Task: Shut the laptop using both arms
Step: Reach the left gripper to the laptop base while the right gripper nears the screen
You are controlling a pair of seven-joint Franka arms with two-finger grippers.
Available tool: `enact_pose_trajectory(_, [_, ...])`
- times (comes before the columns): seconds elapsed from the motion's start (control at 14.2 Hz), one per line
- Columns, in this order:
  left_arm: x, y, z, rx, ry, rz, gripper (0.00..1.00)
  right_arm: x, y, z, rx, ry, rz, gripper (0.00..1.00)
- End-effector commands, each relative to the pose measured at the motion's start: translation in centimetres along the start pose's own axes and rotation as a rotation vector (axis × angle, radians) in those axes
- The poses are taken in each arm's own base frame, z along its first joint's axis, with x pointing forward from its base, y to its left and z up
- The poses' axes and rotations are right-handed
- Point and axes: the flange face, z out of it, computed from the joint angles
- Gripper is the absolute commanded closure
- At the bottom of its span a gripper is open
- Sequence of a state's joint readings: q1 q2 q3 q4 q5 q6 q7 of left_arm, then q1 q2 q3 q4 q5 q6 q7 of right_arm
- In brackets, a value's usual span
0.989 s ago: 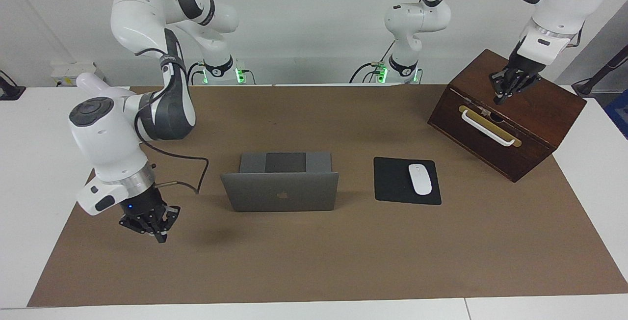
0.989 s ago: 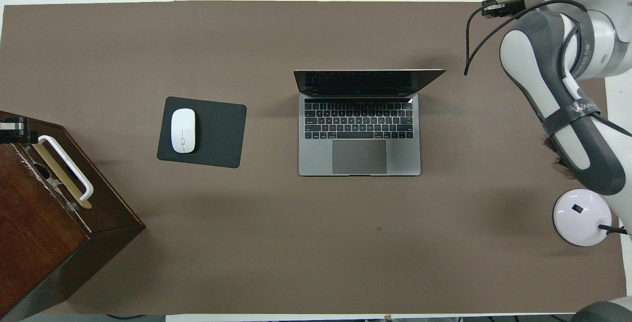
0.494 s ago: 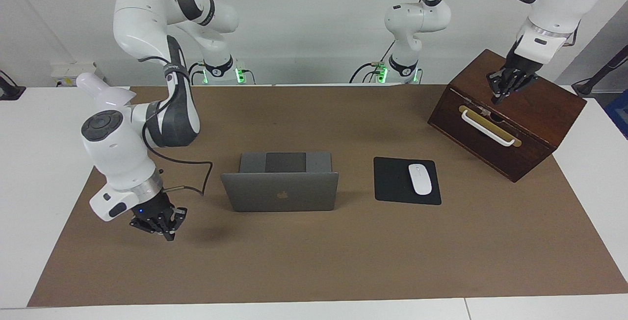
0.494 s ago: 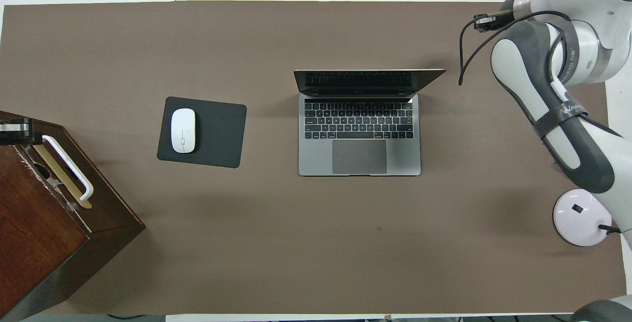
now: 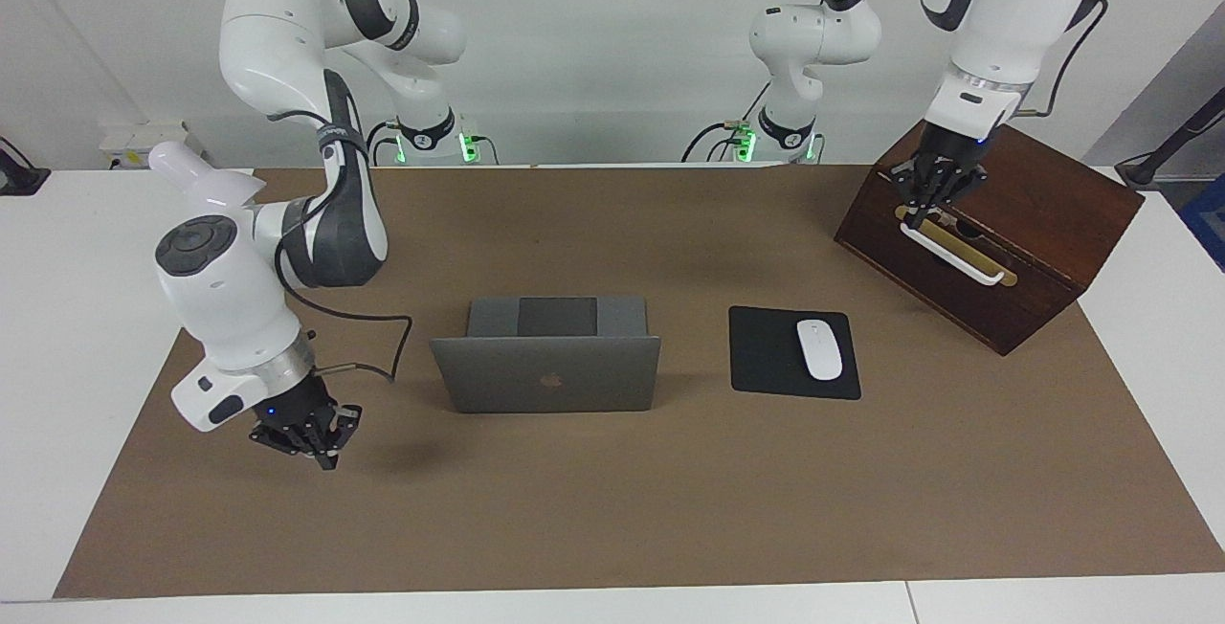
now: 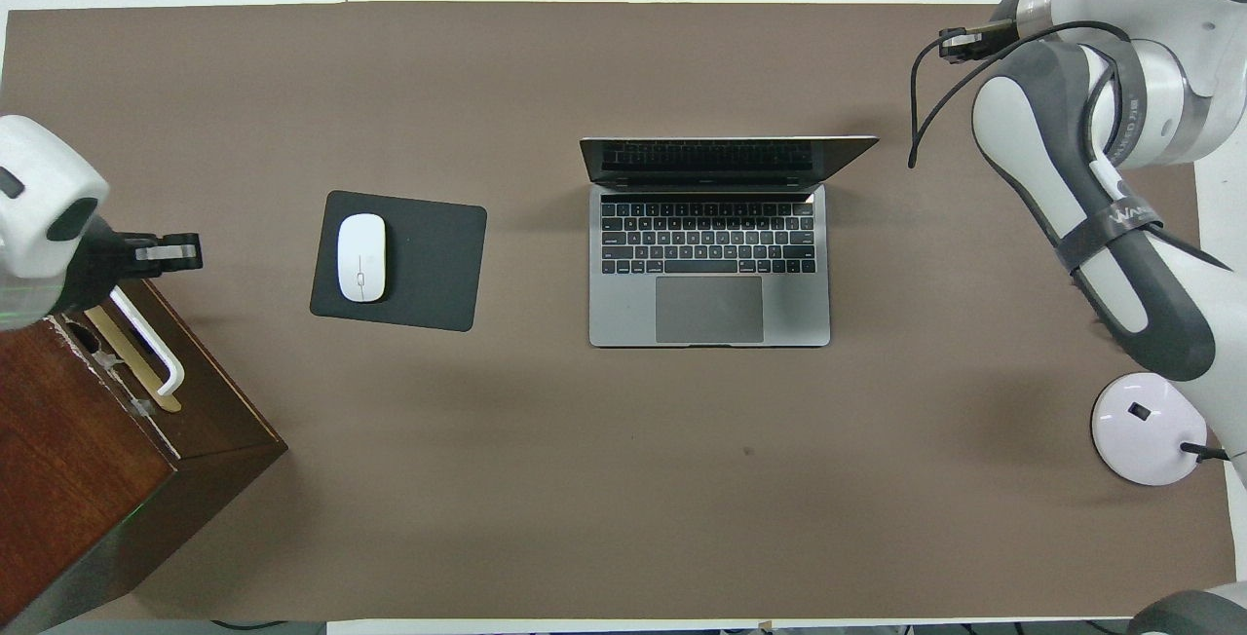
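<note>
The silver-grey laptop (image 5: 545, 377) stands open in the middle of the brown mat, its lid upright with the apple logo turned away from the robots. Its keyboard (image 6: 708, 238) shows in the overhead view. My right gripper (image 5: 322, 456) hangs shut and empty low over the mat, between the laptop and the right arm's end of the table. In the overhead view it shows beside the right arm's own wrist. My left gripper (image 5: 920, 215) (image 6: 177, 251) is shut with nothing in it, over the front edge of the wooden box by its white handle (image 5: 952, 256).
A black mouse pad (image 5: 766, 356) with a white mouse (image 5: 819, 348) lies between the laptop and the dark wooden box (image 5: 1048, 212), which stands at the left arm's end. The right arm's elbow (image 6: 1101, 255) leans over the mat's edge.
The left arm has swung from over the box's top toward the laptop, its gripper now over the handle. The right gripper shifted slightly toward the laptop.
</note>
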State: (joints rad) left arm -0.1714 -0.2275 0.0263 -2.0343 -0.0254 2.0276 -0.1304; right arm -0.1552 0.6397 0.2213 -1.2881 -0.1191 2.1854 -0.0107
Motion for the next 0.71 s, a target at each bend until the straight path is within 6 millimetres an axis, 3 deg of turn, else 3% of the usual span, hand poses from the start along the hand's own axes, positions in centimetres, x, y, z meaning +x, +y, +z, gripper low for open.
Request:
enact_pose_trajectory(0.0, [-2.7, 2.4, 0.6, -0.035, 0.081, 0.005, 1.00, -0.3, 0.3, -0.2, -0.020, 0.013, -0.035, 1.00])
enact_pose_trajectory(0.21, [-4.9, 5.2, 2.2, -0.086, 0.191, -0.001, 1.00, -0.1, -0.1, -0.6, -0.019, 0.017, -0.037, 1.00])
enact_pose_trajectory(0.35, [-6.7, 6.8, 3.7, -0.123, 0.256, -0.002, 1.00, 0.2, -1.0, -2.5, -0.022, 0.024, -0.040, 1.00])
enact_pose_trajectory(0.64, [-9.5, 10.1, 6.5, -0.185, 0.328, 0.037, 1.00, -0.3, -3.2, -2.1, -0.019, -0.034, 0.017, 1.00])
